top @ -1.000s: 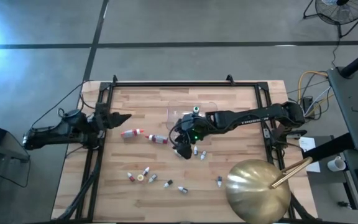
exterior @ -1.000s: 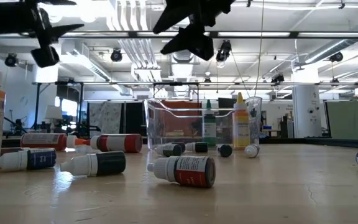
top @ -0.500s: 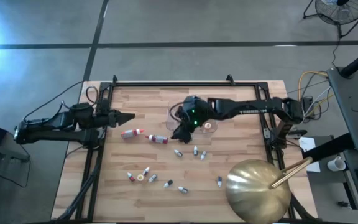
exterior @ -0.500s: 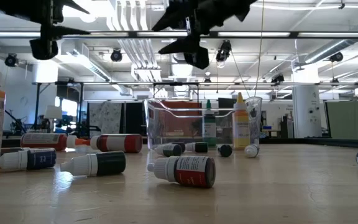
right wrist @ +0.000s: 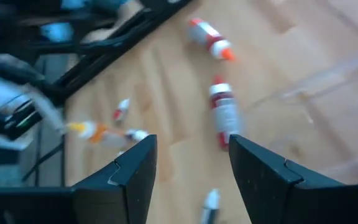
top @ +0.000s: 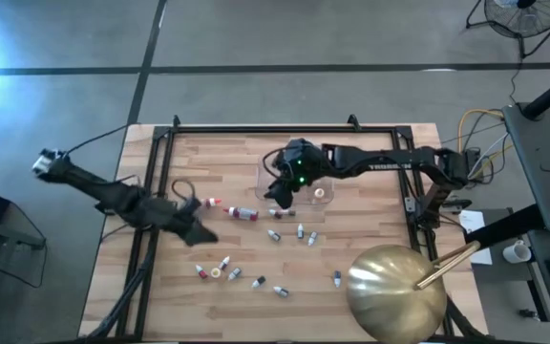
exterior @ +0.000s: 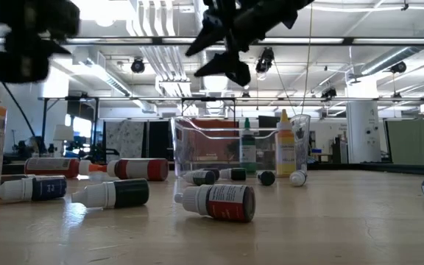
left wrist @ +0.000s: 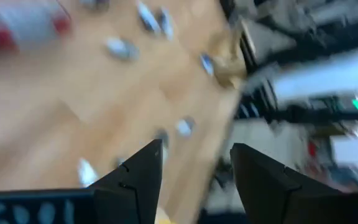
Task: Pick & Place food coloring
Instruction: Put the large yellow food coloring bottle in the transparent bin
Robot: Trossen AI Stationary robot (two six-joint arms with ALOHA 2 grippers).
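A: Bottles (top: 256, 256) all over the counter (top: 370, 229). A loose cluster lies near the front edge, more in the middle, and two longer red-capped ones (top: 243, 213) lie flat just left of the tub (top: 294, 182).

B: From counter level you see them on their sides, dark labels, white caps, one big one (exterior: 216, 202) right up close. Inside the clear tub, two stand upright: a green-capped one (exterior: 247, 147) and an orange-tipped one (exterior: 285, 144).

A: Right end effector (top: 278, 196) is up over the tub's left side, fingers spread with a clear gap. Nothing between them in its wrist view, just the red-capped bottles (right wrist: 224, 114) on the wood below.

B: Agreed, fingers apart, nothing pinched. It hangs high above the tub in the low view (exterior: 227, 59).

A: Left end effector (top: 197, 232) sits over the counter's left part, above the front cluster and near the long bottles.

B: Its wrist view is blurred, but the two dark fingers (left wrist: 143, 177) stand apart, nothing between, small bottles (left wrist: 120, 48) scattered on the wood beyond.

A: Gold dome (top: 396, 291) at the front right corner, a wooden stick (top: 450, 263) resting on it.
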